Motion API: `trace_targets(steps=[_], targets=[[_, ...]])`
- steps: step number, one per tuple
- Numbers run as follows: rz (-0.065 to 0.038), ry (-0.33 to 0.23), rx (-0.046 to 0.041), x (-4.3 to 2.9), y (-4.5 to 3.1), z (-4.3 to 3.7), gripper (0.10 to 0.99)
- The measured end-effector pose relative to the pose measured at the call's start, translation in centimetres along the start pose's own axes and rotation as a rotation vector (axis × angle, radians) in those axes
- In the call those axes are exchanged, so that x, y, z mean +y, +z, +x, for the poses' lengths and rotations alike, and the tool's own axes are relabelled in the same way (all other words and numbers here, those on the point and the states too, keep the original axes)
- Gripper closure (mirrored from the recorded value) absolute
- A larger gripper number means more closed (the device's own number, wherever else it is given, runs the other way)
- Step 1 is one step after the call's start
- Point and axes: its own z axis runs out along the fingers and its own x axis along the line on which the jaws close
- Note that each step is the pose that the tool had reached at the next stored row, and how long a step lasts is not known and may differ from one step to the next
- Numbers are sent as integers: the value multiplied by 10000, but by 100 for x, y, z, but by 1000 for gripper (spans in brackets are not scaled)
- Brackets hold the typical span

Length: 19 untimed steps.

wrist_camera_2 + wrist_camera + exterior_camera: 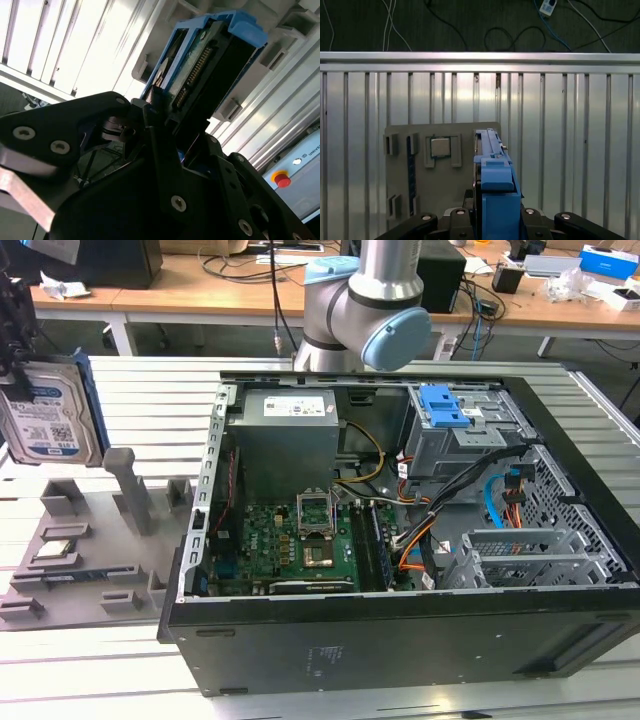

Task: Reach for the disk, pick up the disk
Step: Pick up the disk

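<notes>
The black pincer point(177, 125) is clamped on the flat rectangular silver metal hard drive with the blue plastic bracket along its edges point(210, 60). In both wrist views its dark fingers point(536, 220) press against the drive's two broad faces. In the first wrist view the drive is seen edge-on, its blue bracket running straight out from between the fingers.

In the exterior view the drive point(45, 420) stands upright at the far left, its white-and-blue label facing the camera and the pincer gripping it from above. It appears to hang just above the grey slotted holder plate point(90, 560), which lies flat on the ribbed aluminium worktop point(120, 370). A small flat grey chip point(440, 147) sits in a square recess of that plate, beside the drive's edge in the first wrist view.

Toward the exterior view's right lies an open black computer case point(400, 640) holding a green motherboard point(290, 540). A blue plastic latch point(445, 405) tops its grey metal drive cage. Behind the case rises the silver-and-blue arm joint point(365, 310).
</notes>
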Motion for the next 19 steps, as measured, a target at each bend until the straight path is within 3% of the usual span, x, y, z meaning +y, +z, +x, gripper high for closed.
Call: trace_targets(steps=[19], targets=[[0,0,0,-3,-240,7,725]])
